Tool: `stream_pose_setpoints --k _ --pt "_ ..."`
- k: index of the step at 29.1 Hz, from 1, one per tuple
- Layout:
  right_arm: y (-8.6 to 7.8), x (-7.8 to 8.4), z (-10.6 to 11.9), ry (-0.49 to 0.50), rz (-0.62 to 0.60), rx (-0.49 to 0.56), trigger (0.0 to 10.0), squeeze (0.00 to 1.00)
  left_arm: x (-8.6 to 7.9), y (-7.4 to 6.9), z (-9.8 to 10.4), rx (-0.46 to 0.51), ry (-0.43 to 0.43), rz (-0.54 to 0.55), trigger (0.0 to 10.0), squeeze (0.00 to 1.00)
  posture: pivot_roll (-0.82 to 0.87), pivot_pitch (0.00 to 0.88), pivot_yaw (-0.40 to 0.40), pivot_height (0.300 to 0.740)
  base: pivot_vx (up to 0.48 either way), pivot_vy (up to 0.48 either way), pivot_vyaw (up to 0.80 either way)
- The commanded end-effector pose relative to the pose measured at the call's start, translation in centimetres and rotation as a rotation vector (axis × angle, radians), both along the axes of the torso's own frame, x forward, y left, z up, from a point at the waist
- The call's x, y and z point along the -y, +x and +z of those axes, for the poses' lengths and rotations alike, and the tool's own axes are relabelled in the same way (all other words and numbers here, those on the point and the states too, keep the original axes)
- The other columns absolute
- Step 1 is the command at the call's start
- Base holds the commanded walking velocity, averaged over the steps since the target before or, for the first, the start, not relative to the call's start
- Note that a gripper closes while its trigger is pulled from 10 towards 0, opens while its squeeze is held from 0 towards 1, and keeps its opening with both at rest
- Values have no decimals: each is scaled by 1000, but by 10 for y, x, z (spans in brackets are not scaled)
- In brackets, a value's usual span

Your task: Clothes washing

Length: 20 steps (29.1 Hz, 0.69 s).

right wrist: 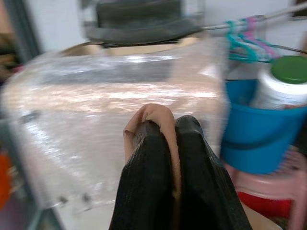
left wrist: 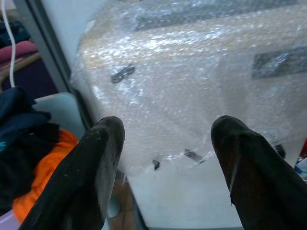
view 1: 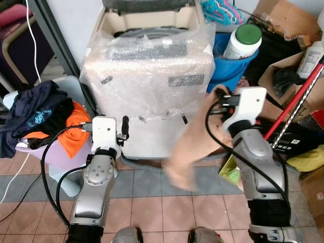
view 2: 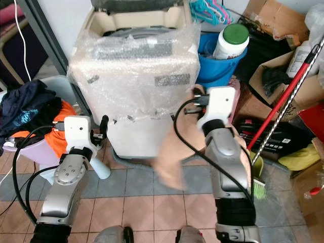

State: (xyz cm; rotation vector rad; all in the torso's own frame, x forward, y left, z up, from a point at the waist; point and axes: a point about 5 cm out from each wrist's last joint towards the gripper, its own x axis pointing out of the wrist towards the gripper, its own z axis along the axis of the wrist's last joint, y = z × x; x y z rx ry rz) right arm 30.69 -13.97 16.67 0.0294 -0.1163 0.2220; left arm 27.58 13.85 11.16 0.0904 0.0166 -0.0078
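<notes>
A top-loading washing machine (view 1: pixel 147 76) wrapped in bubble wrap stands straight ahead, its lid raised at the back. My right gripper (view 1: pixel 218 92) is shut on a tan garment (view 1: pixel 190 147), which hangs blurred in front of the machine's right side; in the right wrist view the cloth (right wrist: pixel 156 117) is pinched between the black fingers (right wrist: pixel 144 177). My left gripper (view 1: pixel 125 126) is open and holds nothing, low by the machine's front left corner. A lilac basket (view 1: pixel 48 152) at the left holds dark blue and orange clothes (view 1: pixel 45 114).
A blue bucket (view 1: pixel 230 63) with a white green-capped bottle (view 1: pixel 242 40) stands right of the machine. Cardboard boxes (view 1: pixel 283 20), a red-handled broom (view 1: pixel 293 104) and a green brush head (view 2: pixel 257 188) crowd the right side. Cables (view 1: pixel 17 172) run over the tiled floor at left.
</notes>
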Motion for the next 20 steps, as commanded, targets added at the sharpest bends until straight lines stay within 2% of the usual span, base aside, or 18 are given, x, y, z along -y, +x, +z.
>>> stream_pose_setpoints --k 1,4,7,10,14,20 --pt "0 -12 16 -6 73 67 10000 0 -9 0 0 -4 16 29 10000 0 -38 74 85 740 0 0 0" --pt "0 -16 20 -17 112 85 10000 0 -10 0 1 1 11 27 10000 0 -38 74 85 740 100 0 0" --pt "3 -20 30 -82 175 128 10000 0 -10 1 1 1 13 27 10000 0 -41 72 88 740 322 0 0" --pt "8 -23 51 -140 237 203 10000 0 -11 2 2 1 8 25 10000 0 -42 70 89 740 335 0 0" --pt "14 -19 68 -161 255 255 10000 0 -10 2 2 2 -2 17 10000 0 -46 66 87 740 378 0 0" --pt "20 -14 73 -176 251 273 10000 0 -10 2 2 1 -16 15 10000 0 -43 62 85 740 434 0 0"
